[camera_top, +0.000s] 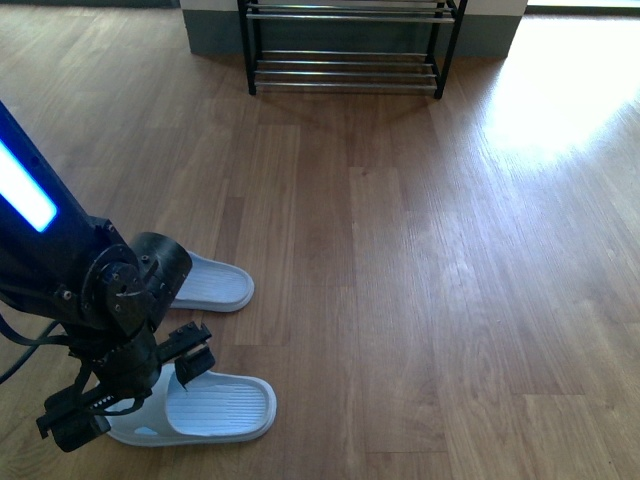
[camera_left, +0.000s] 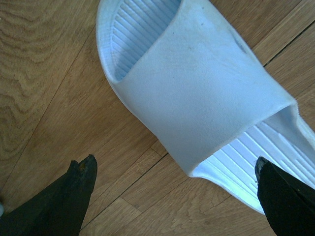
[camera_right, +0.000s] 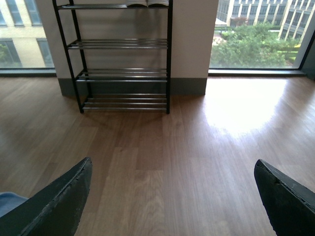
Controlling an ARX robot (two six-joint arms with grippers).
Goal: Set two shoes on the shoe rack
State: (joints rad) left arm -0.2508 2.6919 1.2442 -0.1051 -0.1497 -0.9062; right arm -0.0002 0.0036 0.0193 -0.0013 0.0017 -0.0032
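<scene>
Left gripper (camera_top: 130, 388), fingers (camera_left: 74, 196) spread and empty, hangs over the strap (camera_left: 206, 93) of the nearer slide (camera_top: 222, 408), 1 of 2, whose length lies slantwise across the open jaws.

Black left arm (camera_top: 55, 265), glowing blue light strip (camera_top: 22, 187), round wrist joint (camera_top: 160, 266), loose cables (camera_top: 22, 345), tapered black jaws

Your near slide (camera_left: 197, 98) looks like matt moulded plastic, ribbed inside. The floor (camera_top: 420, 280) is grained wood with a soft sheen. The rack (camera_right: 123, 44) has black metal frames and shiny chrome bars.
</scene>
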